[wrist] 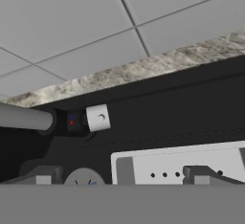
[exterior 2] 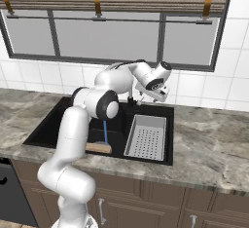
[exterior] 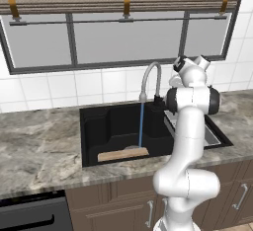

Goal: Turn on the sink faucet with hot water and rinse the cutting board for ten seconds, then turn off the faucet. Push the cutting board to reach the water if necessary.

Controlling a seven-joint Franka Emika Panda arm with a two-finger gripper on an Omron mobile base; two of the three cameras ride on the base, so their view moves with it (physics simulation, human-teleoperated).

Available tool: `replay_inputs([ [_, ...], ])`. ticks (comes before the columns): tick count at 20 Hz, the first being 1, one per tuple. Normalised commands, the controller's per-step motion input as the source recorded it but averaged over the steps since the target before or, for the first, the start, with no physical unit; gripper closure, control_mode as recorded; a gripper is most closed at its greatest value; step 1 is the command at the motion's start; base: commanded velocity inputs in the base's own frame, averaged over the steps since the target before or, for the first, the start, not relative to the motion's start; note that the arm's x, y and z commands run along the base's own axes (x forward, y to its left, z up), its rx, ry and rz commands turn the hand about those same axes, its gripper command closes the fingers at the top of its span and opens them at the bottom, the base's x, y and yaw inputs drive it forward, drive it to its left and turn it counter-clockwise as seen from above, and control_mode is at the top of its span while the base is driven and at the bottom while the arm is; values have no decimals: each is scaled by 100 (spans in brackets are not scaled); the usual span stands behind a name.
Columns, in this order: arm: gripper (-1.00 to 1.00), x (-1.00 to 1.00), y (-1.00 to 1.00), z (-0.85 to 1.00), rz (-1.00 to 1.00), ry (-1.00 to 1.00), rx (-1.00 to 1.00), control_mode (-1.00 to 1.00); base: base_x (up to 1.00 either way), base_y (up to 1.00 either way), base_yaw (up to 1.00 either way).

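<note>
Thin blue water (exterior: pixel 141 125) is falling from the silver gooseneck faucet (exterior: pixel 149 75) just behind the tan wooden cutting board (exterior: pixel 123 154), lying in the black sink (exterior: pixel 94 126) below the fingers (wrist: pixel 121 176). They are hovering apart, gripping nothing, near the handle (wrist: pixel 97 117).

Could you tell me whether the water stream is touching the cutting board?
Not touching: in the left base view the water runs from the faucet down just behind the cutting board.

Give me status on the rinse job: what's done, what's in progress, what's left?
Done: the tall silver gooseneck faucet is on; a thin blue water stream falls into the matte-black sink. In hand: the stream lands just behind the light tan wooden cutting board, so rinsing is not yet under way. The gripper sits by the faucet base. Left: push the board under the water, rinse it for ten seconds, then shut the faucet off.
</note>
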Motion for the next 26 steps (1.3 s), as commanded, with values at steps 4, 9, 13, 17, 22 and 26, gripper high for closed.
replay_inputs([
  [4,-100,0,0,0,0,0,0,-100,0,0,0],
  [9,-100,0,0,-1,0,0,0,-100,0,0,0],
  [13,-100,1,-3,-22,0,0,0,-100,0,0,0],
  [17,-100,8,0,-24,0,0,0,-100,0,0,0],
  [22,-100,18,-3,-14,0,0,0,-100,0,0,0],
  [26,-100,18,-16,0,0,0,0,-100,0,0,0],
])
